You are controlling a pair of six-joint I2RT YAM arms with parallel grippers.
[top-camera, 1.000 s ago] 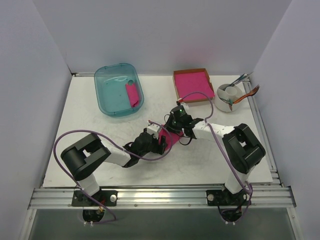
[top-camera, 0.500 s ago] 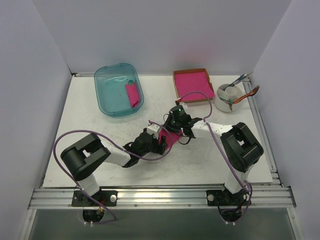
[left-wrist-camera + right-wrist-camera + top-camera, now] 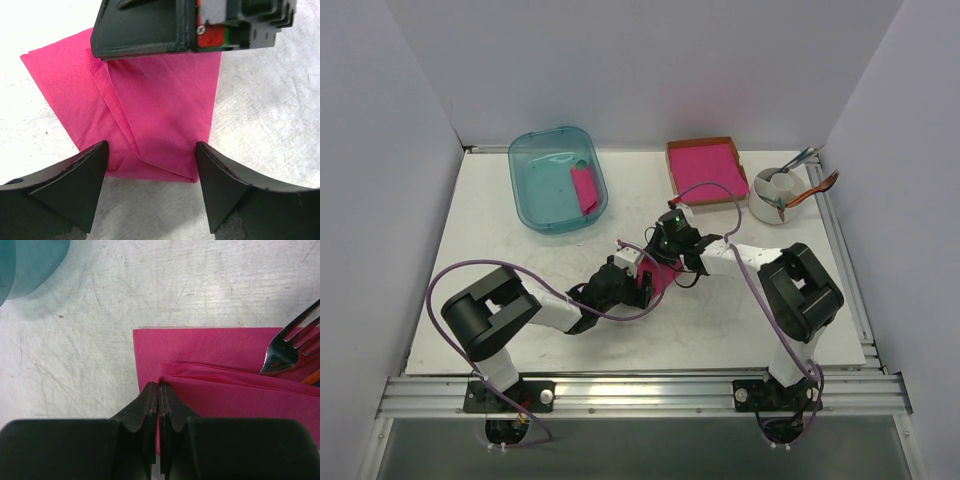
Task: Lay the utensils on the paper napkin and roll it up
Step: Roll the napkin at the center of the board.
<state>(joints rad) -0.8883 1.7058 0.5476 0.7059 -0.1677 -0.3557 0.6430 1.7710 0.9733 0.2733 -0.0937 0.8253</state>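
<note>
The paper napkin (image 3: 661, 276) lies mid-table, partly folded over lengthwise (image 3: 165, 115). In the right wrist view the fork (image 3: 285, 347) and a sliver of the orange spoon (image 3: 313, 377) stick out from under the napkin's (image 3: 225, 390) folded layer at the right edge. My right gripper (image 3: 158, 385) is shut on the folded edge of the napkin; it sits at the napkin's far end (image 3: 667, 255). My left gripper (image 3: 151, 146) is open, its fingers either side of the napkin's near end without touching it; it also shows in the top view (image 3: 642, 285).
A teal bin (image 3: 557, 178) holding a rolled pink napkin (image 3: 585, 188) stands at back left. A cardboard box of pink sheets (image 3: 705, 168) is at the back centre. A white cup with teal-handled cutlery (image 3: 782, 190) is at back right.
My right gripper has shifted slightly left over the napkin's far end. The left arm has not moved.
</note>
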